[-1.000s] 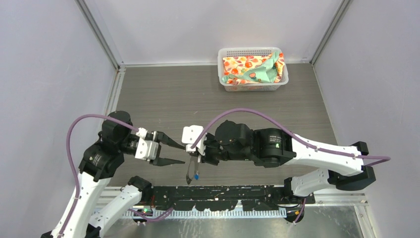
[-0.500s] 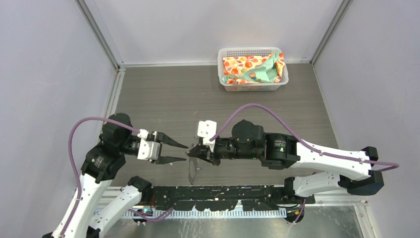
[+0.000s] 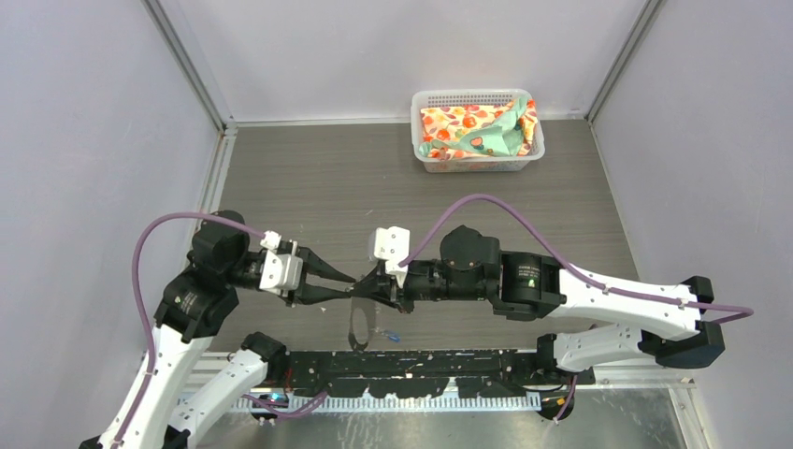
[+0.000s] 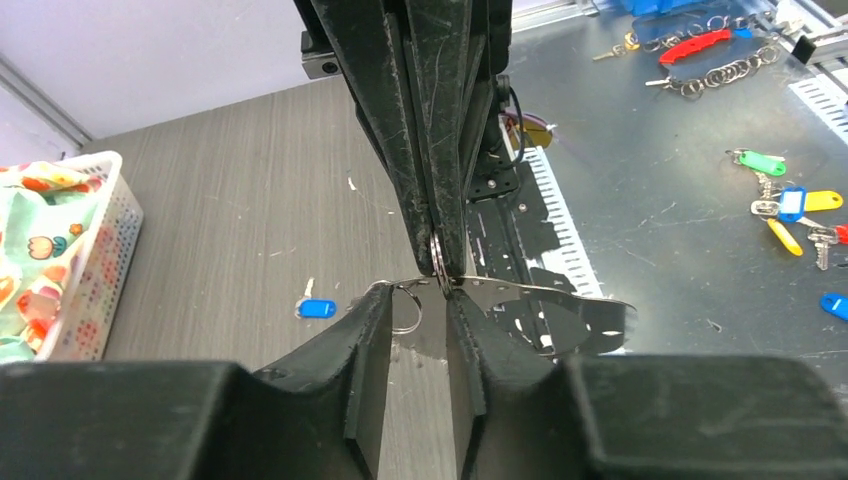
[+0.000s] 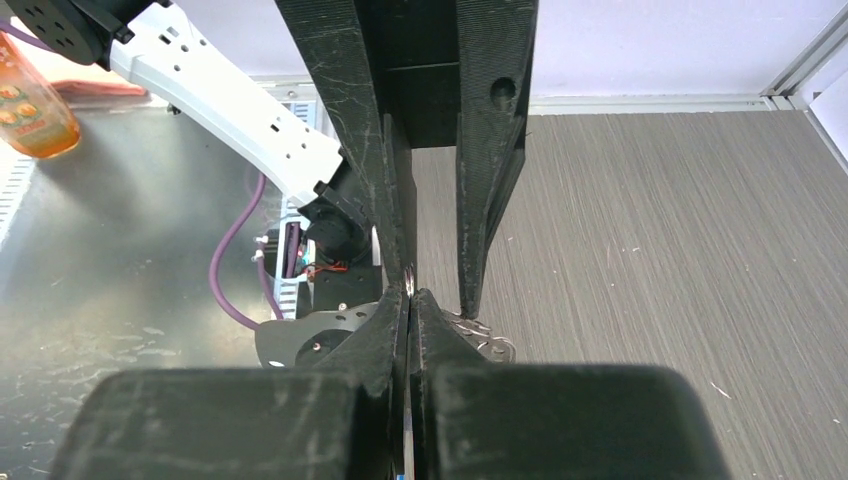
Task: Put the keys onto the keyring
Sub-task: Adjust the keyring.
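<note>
With the right jaws clamped on the keyring (image 4: pixel 520 291) and the left jaws slightly apart astride it, a blue key (image 4: pixel 316 308) lies unthreaded near the front edge of the desk (image 3: pixel 309 187).

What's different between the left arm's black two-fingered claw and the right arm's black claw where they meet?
The left arm's black gripper has its fingers apart with a clear gap; the right arm's black gripper is pinched shut. The right gripper holds the thin silvery keyring; the left gripper is not closed on anything. Both are black, tapered and meet tip to tip.
</note>
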`<state>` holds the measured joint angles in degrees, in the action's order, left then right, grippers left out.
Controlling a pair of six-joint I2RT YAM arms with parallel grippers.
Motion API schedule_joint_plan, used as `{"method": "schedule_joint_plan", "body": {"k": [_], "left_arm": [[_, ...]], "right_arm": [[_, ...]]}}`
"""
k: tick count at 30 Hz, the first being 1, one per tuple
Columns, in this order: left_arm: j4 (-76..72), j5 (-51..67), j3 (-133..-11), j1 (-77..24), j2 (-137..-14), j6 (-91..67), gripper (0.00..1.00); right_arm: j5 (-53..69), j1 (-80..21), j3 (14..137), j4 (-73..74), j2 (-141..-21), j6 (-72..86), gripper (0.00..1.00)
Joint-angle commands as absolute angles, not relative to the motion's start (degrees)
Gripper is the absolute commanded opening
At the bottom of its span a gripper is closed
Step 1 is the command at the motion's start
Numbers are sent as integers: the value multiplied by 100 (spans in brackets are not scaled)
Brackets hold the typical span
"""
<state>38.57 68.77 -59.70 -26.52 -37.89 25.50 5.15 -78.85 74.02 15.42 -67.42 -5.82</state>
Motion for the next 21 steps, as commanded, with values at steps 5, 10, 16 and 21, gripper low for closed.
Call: {"method": "schedule_joint_plan", "body": {"k": [5, 10, 16, 21], "left_arm": [[3941, 7343, -6122, -2663, -3631, 2700, 49], [3938, 7271, -6222, -2663, -3808, 2597, 30], [3920, 7260, -6169, -2663, -3833, 2627, 18], [3925, 7179, -6059, -2663, -3815, 2696, 1]], "right_arm": [[318, -7867, 7442, 1134, -6721, -589, 1], [294, -7870, 7462, 1180, -6799, -576, 1], [358, -7862, 7433, 1060, -6829, -546, 1], [468, -7865, 7413, 931, -6862, -470, 1]]}}
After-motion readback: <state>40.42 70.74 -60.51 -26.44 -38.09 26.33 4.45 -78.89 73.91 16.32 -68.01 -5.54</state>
